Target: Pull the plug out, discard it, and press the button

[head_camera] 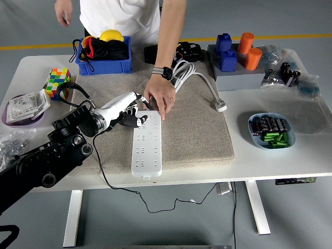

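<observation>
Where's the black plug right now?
Head view, left of centre: the black plug is beneath the left hand, left of the power strip.

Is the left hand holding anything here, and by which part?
Unclear: the left hand has the black plug beneath it, left of the power strip, but whether it grips it can't be told.

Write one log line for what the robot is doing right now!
left hand: over power strip top end, beside person's hand | black plug: beneath it, grip unclear | right hand: unseen

Rubik's cube [57, 81] at left — blue bin [103, 56] behind, battery dish [272, 130] right.
</observation>
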`<state>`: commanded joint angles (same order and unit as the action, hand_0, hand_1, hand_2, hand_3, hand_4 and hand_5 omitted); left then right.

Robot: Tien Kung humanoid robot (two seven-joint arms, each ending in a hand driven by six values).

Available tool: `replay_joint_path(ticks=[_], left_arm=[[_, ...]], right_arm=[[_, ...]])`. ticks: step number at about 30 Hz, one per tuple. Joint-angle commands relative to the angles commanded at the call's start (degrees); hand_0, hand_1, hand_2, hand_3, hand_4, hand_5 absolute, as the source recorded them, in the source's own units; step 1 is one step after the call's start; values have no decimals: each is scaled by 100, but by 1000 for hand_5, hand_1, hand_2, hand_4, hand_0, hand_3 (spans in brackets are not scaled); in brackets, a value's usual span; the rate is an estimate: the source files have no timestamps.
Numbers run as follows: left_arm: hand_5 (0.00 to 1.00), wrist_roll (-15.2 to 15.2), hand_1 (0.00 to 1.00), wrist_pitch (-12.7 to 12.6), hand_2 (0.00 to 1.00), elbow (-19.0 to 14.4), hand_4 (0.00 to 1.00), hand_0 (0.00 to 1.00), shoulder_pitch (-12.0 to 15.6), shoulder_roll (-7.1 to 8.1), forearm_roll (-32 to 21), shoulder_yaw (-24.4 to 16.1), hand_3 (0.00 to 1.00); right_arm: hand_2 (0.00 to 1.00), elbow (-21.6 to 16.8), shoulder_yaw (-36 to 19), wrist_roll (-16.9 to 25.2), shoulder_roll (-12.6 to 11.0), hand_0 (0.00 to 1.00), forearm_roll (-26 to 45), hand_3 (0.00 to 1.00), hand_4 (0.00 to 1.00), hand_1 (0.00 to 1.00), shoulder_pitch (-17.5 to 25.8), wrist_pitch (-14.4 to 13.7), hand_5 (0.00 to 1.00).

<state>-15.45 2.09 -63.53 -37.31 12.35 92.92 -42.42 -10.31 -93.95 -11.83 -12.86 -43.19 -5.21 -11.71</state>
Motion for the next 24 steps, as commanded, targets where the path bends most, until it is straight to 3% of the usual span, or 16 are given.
replay_joint_path(ticks=[6,13,24], left_arm=[[2,-333,32,170,42,191,268,26,-227,-130,-40,221,628],[2,-371,29,186,40,611,236,29,-391,-262,13,328,634],[2,-405,29,205,40,877,228,31,-472,-333,-101,564,647]], right_arm=[[648,0,27,-8,-19,745,2,612,660,680,-21,-6,475],[648,0,42,-18,-34,745,-2,612,660,680,-23,-6,475],[645,0,71,-2,-42,745,-7,612,660,680,-9,-12,475]])
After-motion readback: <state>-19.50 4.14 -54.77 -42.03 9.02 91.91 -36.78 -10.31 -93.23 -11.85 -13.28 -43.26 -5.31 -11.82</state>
